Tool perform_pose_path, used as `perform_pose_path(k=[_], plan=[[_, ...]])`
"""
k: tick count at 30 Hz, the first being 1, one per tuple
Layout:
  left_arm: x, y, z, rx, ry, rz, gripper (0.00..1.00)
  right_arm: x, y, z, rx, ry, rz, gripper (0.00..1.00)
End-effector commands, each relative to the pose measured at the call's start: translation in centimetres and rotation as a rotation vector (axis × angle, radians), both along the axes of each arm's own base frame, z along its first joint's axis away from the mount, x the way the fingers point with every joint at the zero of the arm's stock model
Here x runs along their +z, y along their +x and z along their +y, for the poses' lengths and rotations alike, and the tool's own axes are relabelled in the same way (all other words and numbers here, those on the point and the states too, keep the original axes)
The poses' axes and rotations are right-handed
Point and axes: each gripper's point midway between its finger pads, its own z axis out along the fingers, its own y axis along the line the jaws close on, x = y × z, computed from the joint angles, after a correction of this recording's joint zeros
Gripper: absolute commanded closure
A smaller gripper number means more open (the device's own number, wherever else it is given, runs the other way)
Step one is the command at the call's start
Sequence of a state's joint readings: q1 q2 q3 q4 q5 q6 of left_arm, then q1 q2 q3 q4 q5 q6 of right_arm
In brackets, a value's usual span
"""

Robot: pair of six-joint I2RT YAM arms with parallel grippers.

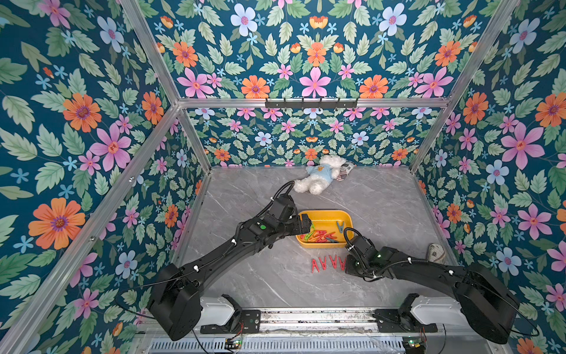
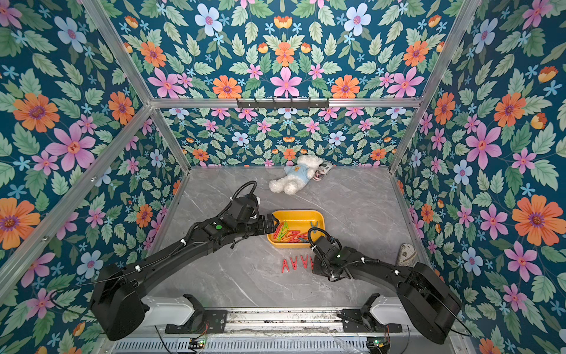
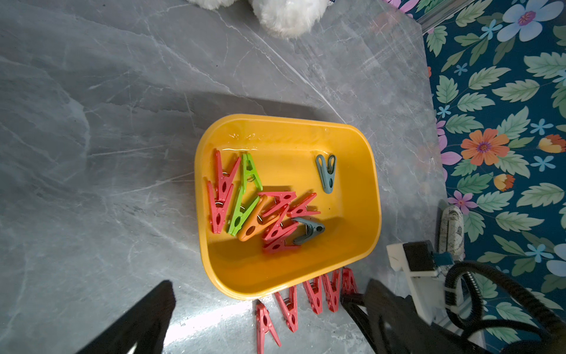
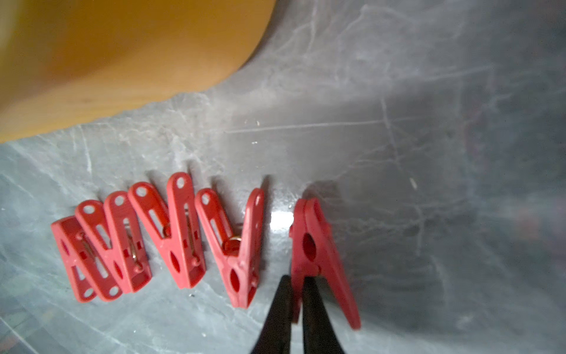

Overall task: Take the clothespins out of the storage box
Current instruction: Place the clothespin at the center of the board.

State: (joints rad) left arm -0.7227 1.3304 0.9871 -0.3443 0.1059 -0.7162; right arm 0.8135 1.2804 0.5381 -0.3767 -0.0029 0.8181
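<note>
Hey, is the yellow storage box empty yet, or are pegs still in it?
Not empty. The storage box holds a heap of clothespins, red, green, orange and grey-blue, seen from the left wrist.

A grey marble-patterned table (image 1: pixel 275 285) is enclosed on three sides by walls (image 1: pixel 76 122) papered in dark teal with pink, orange and blue flowers. Aluminium frame bars (image 1: pixel 131 179) rise above the table; a black hook rail (image 1: pixel 311 104) hangs above its far edge.
</note>
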Motion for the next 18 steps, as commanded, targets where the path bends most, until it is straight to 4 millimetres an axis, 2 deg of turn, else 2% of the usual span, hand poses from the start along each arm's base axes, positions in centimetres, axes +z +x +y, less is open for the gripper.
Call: perform_pose_path(k=[1,2,8,16,18], plan=[[0.0,0.2,0.0,0.007,0.000,-0.003,0.00,0.4,0.1,0.0,-0.015,-0.002,0.000,0.76],[0.0,0.2,0.1,0.010,0.005,-0.002,0.00,0.7,0.2,0.0,-0.012,0.001,-0.009,0.72],[-0.4,0.7,-0.5,0.001,0.005,0.003,0.01,3.5,1.2,0.7,0.008,0.034,-0.074,0.67],[-2.3,2.0,-1.3,0.017,0.055,0.046,0.16,8.8,3.0,1.8,0.031,0.113,-0.216,0.57],[-2.9,2.4,-1.5,0.018,0.084,0.056,0.22,10.2,3.6,2.4,0.045,0.134,-0.253,0.53]])
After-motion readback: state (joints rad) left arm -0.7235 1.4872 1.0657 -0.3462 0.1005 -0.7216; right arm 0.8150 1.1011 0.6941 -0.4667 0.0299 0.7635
